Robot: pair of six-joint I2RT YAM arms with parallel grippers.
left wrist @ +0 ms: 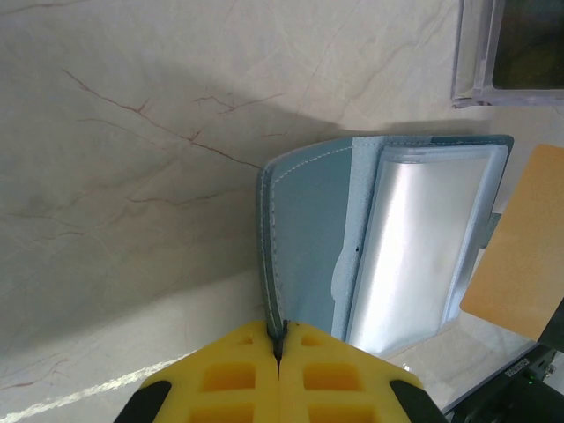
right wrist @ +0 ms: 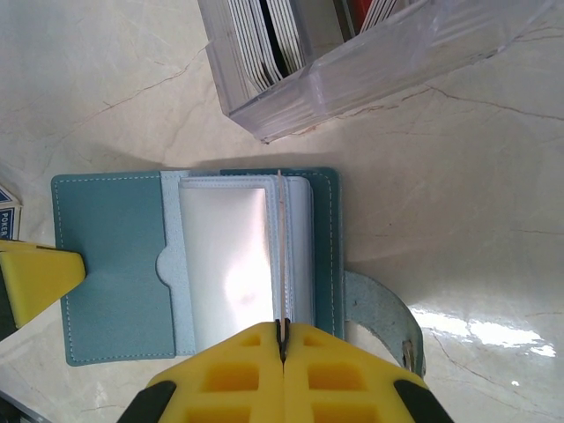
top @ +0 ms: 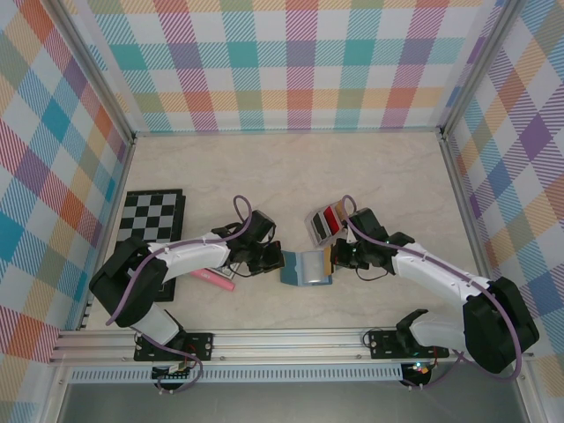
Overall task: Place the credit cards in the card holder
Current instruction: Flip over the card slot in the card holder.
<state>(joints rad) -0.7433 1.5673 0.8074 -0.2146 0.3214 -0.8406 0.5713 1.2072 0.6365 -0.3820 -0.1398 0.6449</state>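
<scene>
Right gripper (right wrist: 282, 330) is pinched on a tan card (left wrist: 520, 247), edge-on over the open card holder (right wrist: 115, 264), and the left gripper (left wrist: 278, 335) clamps its cover flap. Looks mid-insert to me, nothing seated yet — the other credit cards (top: 331, 216) wait in the clear box (right wrist: 388, 62) just behind.

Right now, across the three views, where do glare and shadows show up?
Left wrist: the card holder's plastic sleeve glares white, and a dark shadow lies on the table beyond it. Right wrist: a bright reflection on the table at lower right. Top external: even light, faint shadows.
</scene>
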